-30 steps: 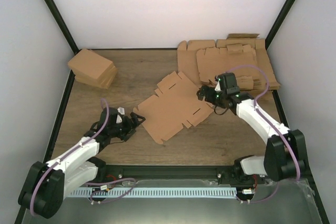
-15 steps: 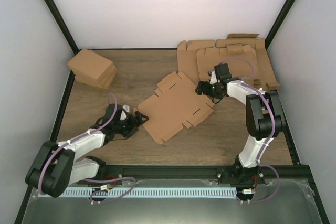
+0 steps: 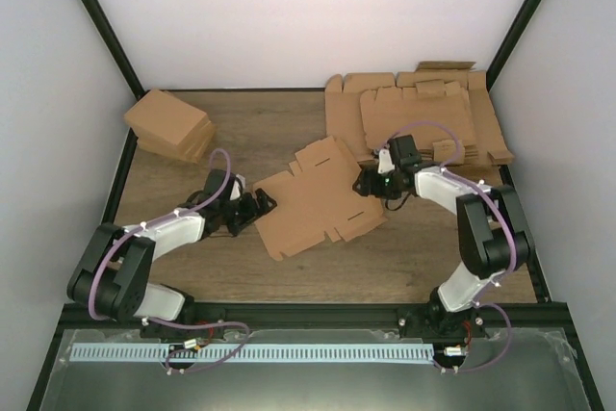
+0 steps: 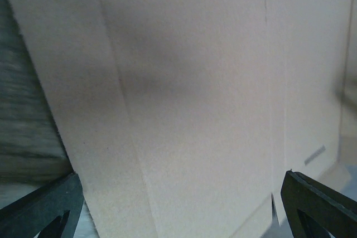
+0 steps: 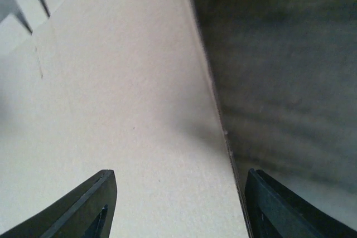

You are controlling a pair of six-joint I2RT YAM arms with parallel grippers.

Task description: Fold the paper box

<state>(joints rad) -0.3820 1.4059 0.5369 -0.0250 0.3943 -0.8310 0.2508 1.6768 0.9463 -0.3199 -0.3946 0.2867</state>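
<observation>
I'm holding my left gripper [image 3: 262,205] and right gripper [image 3: 367,183] unclenched at the paper box [image 3: 318,201] edges; a shallow pinch would risk slippage.

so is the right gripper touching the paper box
Cannot tell. In the right wrist view the paper box lies between the spread fingers of the right gripper, but neither contact nor a gap shows plainly; the top view is too coarse.
</observation>
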